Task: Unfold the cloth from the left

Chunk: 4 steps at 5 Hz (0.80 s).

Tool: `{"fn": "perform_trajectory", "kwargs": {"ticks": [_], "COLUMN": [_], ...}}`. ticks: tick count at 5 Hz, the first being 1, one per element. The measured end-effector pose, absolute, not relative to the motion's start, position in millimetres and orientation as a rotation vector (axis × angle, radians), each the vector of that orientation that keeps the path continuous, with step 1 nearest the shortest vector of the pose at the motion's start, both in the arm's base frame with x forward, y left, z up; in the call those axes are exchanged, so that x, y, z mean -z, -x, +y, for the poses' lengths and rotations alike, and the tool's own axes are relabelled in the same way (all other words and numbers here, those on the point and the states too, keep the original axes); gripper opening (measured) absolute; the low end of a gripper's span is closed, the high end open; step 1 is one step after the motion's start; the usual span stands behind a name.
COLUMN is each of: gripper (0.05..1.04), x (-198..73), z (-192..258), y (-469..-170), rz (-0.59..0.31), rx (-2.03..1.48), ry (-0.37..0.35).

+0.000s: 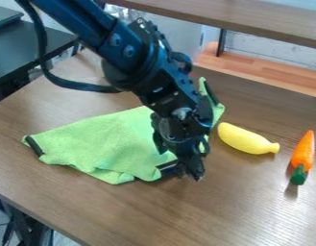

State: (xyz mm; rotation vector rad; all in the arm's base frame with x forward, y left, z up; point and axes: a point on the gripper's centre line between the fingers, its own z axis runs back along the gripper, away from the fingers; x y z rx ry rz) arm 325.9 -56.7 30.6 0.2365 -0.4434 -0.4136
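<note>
The black gripper (189,170) hangs low over the table at the right front corner of the green cloth (105,141), beside that corner's black edging. The cloth lies partly folded and rumpled, with a black-edged corner at its far left and bunched layers along its front edge. Another part of it, also with a black edge, rises behind the gripper at the upper right. The arm covers the middle right of the cloth, and whether the gripper holds the corner is hidden.
A yellow banana (247,139) lies right of the gripper, and an orange carrot (302,156) with a green top is farther right. A wooden shelf (250,19) spans the back. The brown table's (121,211) front edge runs along the lower left.
</note>
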Motion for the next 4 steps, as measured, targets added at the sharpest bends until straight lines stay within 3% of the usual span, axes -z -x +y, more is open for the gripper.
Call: {"fn": "perform_trajectory", "kwargs": {"ticks": [1, 2, 3, 4], "gripper": [0.357, 0.15, 0.062, 0.05], "x": [-27, -25, -23, -41], "z": [-54, -53, -52, -46], "y": [-326, -324, -319, -319], "rz": [-0.439, -0.434, -0.414, -0.429], "rx": [0.408, 0.417, 0.43, 0.417], "ry": [-0.251, -0.258, -0.259, -0.235]}}
